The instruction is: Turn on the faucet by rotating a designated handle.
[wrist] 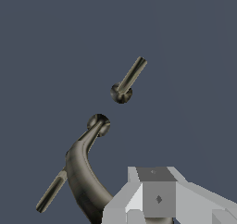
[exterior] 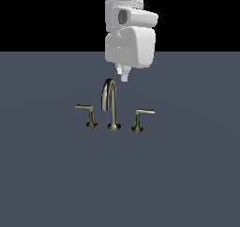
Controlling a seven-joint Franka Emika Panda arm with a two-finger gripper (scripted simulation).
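The faucet (exterior: 110, 104) stood on the gray counter (exterior: 187, 174). Its right-pointing handle (exterior: 140, 119) sat at the exterior view's right of the spout (exterior: 109, 92). The tool (exterior: 123, 74) hovered above the spout, touching nothing; whether it was open or closed could not be told.

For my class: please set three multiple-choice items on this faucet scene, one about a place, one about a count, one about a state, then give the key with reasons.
1. In the exterior view, where is the handle whose lever points right?
A. On the exterior view's right of the spout
B. On the exterior view's left of the spout
C. Behind the gripper

2. How many lever handles does the faucet have?
A. One
B. Two
C. Three

3. What is the gripper doing?
A. Clamping the handle
B. Hanging above the spout, touching nothing
C. Resting on the floor

Key: 1 A, it stands at the right end of the row. 2 B, one stands either side of the spout. 3 B, a gap shows below it.
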